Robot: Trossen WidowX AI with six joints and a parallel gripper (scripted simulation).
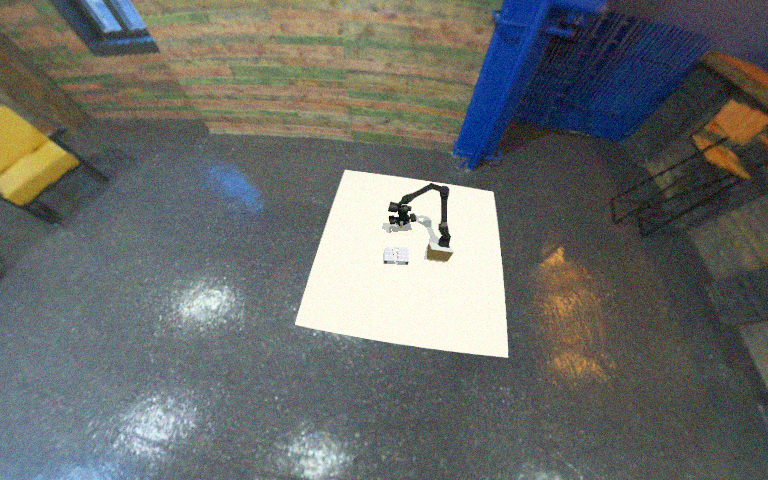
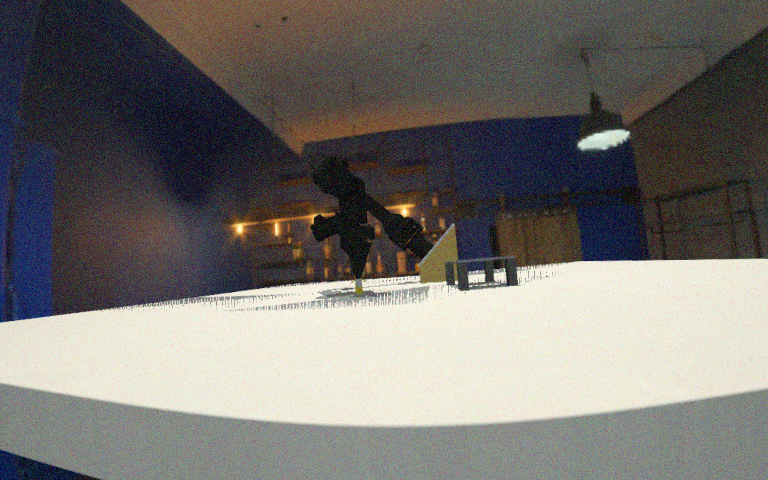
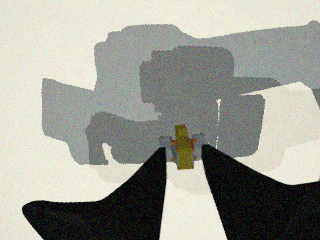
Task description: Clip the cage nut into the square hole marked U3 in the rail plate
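Observation:
The small cage nut stands on the white table top, with an olive-yellow body and grey and orange parts at its sides. My gripper points down right over it, partly open. In the wrist view the two black fingertips stand on either side of the nut, with small gaps between them and it. The pale rail plate stands on short dark legs, away from the nut. The mark U3 is too small to read.
The arm's base sits at a tan wedge-shaped block, beside the rail plate. The arm arches from there over the white table top to the nut. Grey shadows of the arm lie around the nut.

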